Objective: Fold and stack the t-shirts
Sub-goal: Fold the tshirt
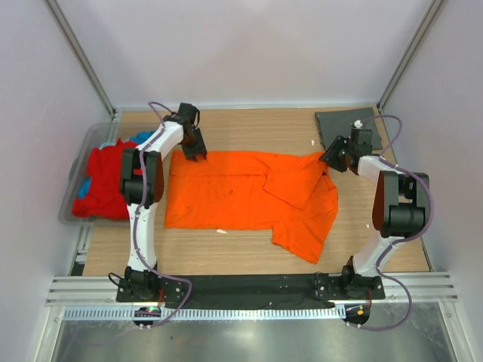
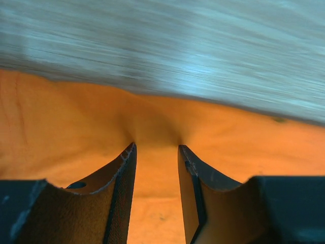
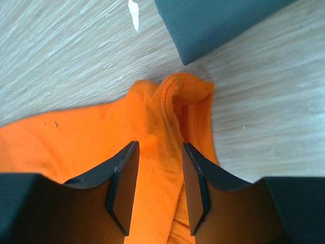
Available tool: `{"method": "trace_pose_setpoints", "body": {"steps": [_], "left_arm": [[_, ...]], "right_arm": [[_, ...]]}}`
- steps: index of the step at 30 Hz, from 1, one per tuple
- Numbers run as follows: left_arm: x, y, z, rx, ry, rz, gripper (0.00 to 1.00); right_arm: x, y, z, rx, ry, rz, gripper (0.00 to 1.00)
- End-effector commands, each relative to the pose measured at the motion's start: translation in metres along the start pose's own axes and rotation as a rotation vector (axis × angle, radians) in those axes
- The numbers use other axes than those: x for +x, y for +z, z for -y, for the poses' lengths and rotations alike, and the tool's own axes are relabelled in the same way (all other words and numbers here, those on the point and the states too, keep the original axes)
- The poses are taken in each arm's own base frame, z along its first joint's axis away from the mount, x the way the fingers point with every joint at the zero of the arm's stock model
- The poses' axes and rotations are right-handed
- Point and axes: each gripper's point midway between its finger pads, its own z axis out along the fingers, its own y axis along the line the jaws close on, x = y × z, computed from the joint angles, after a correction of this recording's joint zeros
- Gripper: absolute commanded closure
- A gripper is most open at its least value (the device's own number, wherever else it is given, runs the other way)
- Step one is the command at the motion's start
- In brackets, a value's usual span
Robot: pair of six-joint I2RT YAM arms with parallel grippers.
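Orange t-shirt (image 1: 241, 196) lies flat across the wooden table (image 1: 249, 124), long axis running left to right. 1 sleeve is folded in over the chest, and the right end droops toward the near edge.

Left gripper (image 1: 195, 149) sits at the shirt's far-left edge. In the wrist view its jaws stand apart (image 2: 157, 146), orange cloth below them and a small pucker at the hem just ahead; nothing looks pinched.

Right gripper (image 1: 332, 157) sits at the far-right corner, jaws likewise spread (image 3: 160, 144), a raised ridge of orange hem running between them, not clamped.

Dark grey t-shirt (image 1: 343, 124), folded, lies just beyond the right gripper, apart from the orange one. Red and blue shirts (image 1: 102, 181) fill the clear plastic tub (image 1: 75, 170) at left.

Judgement: the 2 grippers bracket the far edge, 1 per end. Any fold toward the near side would need both to close on that edge first.
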Motion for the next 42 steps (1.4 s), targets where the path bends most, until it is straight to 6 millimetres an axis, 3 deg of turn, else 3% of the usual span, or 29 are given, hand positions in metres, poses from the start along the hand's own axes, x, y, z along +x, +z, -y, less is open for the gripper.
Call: {"method": "trace_pose_setpoints", "body": {"steps": [1, 5, 8, 9, 12, 20, 22, 23, 26, 27, 29, 30, 31, 33, 34, 35, 37, 38, 39, 41, 42], "left_arm": [[-0.004, 0.007, -0.015, -0.051, 0.021, -0.013, 0.6], [-0.008, 0.016, -0.034, -0.103, 0.012, -0.013, 0.6], [-0.01, 0.018, -0.046, -0.16, 0.031, -0.002, 0.6], [-0.009, 0.02, -0.05, -0.177, 0.035, -0.003, 0.6], [-0.008, 0.024, -0.06, -0.225, 0.048, -0.009, 0.6], [-0.005, 0.031, -0.059, -0.217, 0.037, -0.022, 0.6], [-0.007, 0.028, -0.053, -0.189, 0.034, -0.024, 0.6], [-0.008, 0.025, -0.045, -0.148, 0.029, -0.031, 0.6], [-0.022, 0.005, -0.025, -0.069, 0.031, 0.013, 0.59], [-0.028, -0.01, -0.008, 0.008, 0.042, 0.021, 0.58], [-0.033, -0.029, 0.002, 0.048, 0.059, 0.033, 0.58], [-0.036, -0.04, 0.009, 0.077, 0.071, 0.039, 0.58], [-0.041, -0.059, 0.017, 0.108, 0.078, 0.063, 0.58], [-0.028, -0.071, 0.016, 0.126, 0.068, 0.039, 0.58], [-0.026, -0.092, 0.023, 0.163, 0.048, 0.062, 0.58], [-0.029, -0.102, 0.028, 0.185, 0.043, 0.1, 0.59], [-0.007, -0.103, 0.021, 0.17, 0.027, 0.087, 0.57], [-0.01, -0.123, 0.024, 0.193, 0.019, 0.138, 0.57], [-0.006, -0.127, 0.023, 0.191, 0.013, 0.141, 0.57], [0.005, -0.14, 0.017, 0.186, 0.006, 0.15, 0.57], [0.009, -0.145, 0.016, 0.19, 0.002, 0.154, 0.57]], "right_arm": [[-0.018, 0.005, -0.018, -0.129, -0.087, 0.014, 0.55], [-0.021, 0.023, -0.014, -0.157, -0.096, 0.004, 0.58], [-0.031, 0.027, 0.001, -0.129, -0.079, 0.035, 0.74], [-0.033, 0.028, 0.009, -0.093, -0.075, 0.046, 0.85], [-0.038, 0.03, 0.021, -0.071, -0.056, 0.059, 0.99], [-0.038, 0.04, 0.034, -0.034, -0.048, 0.036, 0.99], [-0.04, 0.038, 0.03, -0.042, -0.046, 0.036, 0.95], [-0.042, 0.037, 0.03, -0.041, -0.042, 0.04, 0.88], [-0.054, 0.027, 0.023, -0.032, -0.01, 0.065, 0.73], [-0.048, 0.021, 0.026, 0.001, 0.025, 0.033, 0.7], [-0.058, 0.013, 0.029, 0.058, 0.051, 0.044, 0.66], [-0.049, 0.008, 0.035, 0.106, 0.079, 0.008, 0.66], [-0.055, 0.003, 0.033, 0.134, 0.148, 0.014, 0.66], [-0.041, -0.009, 0.043, 0.246, 0.228, -0.024, 0.7], [-0.029, -0.012, 0.043, 0.272, 0.258, -0.043, 0.71], [-0.028, -0.025, 0.031, 0.27, 0.248, -0.023, 0.7], [-0.009, -0.043, 0.046, 0.385, 0.252, -0.011, 0.67], [-0.008, -0.058, 0.04, 0.386, 0.269, 0.008, 0.65], [0.006, -0.065, 0.046, 0.407, 0.284, -0.005, 0.64], [0.013, -0.084, 0.037, 0.391, 0.304, 0.009, 0.62], [0.019, -0.09, 0.042, 0.425, 0.315, 0.012, 0.61]]}}
